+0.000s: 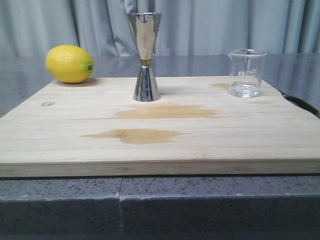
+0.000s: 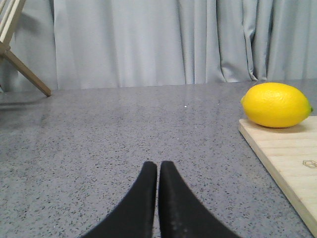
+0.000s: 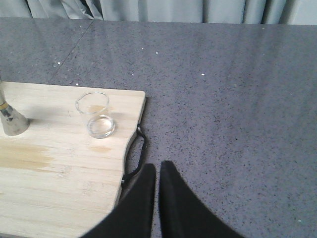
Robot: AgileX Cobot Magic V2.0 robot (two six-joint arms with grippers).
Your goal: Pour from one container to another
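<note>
A small clear glass beaker (image 1: 246, 73) stands upright at the back right of the wooden board (image 1: 150, 130), with a little clear liquid at its bottom; it also shows as the beaker (image 3: 97, 114) in the right wrist view. The shiny steel jigger (image 1: 145, 56) with a gold band stands upright at the board's back middle; only its base (image 3: 11, 120) shows in the right wrist view. My left gripper (image 2: 158, 165) is shut and empty over the grey counter, left of the board. My right gripper (image 3: 157, 166) is shut and empty beside the board's right edge. Neither arm appears in the front view.
A yellow lemon (image 1: 69, 63) lies at the board's back left corner. Darker wet-looking patches (image 1: 165, 112) mark the board's middle. A black handle (image 3: 134, 157) sticks out from the board's right edge. Grey curtains hang behind. A wooden stand leg (image 2: 25, 69) is at far left.
</note>
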